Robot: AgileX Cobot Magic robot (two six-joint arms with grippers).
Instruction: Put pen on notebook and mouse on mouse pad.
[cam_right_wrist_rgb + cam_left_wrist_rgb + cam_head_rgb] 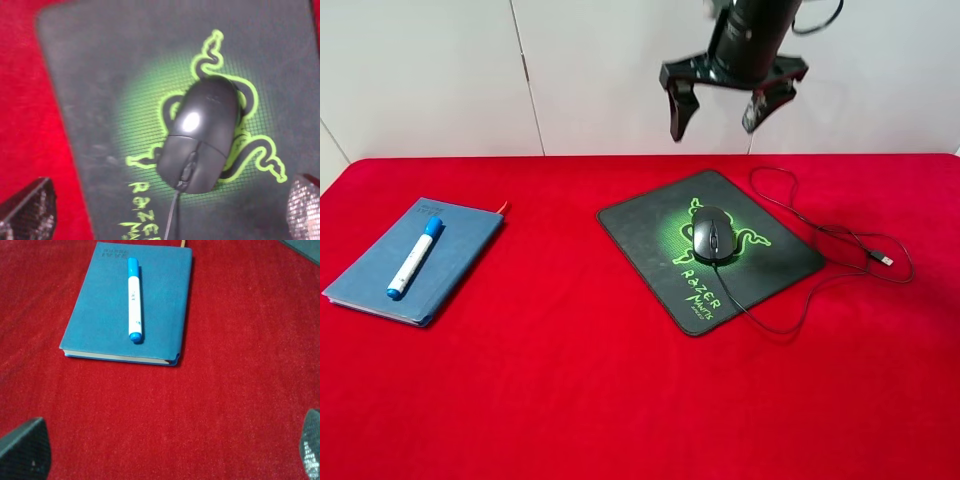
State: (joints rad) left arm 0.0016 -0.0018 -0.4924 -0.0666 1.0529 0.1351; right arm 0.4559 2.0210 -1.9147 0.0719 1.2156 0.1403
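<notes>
Pen [415, 257] lies lengthwise on notebook [415, 262], left of frame — stable, no roll-off. Mouse [714, 235] sits on mouse pad [650, 222] logo, centre-right. Right claw [717, 108] hangs above pad, spread, empty; left claw [165, 452] likewise spread, empty. Both placements look done.

Notebook [131, 305] cover's embossed lettering too small to read.

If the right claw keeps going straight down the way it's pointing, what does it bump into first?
Most likely the mouse. The right gripper hangs open above it, and its wrist view looks straight down at the mouse sitting on the mouse pad. Exact depth is hard to judge.
</notes>
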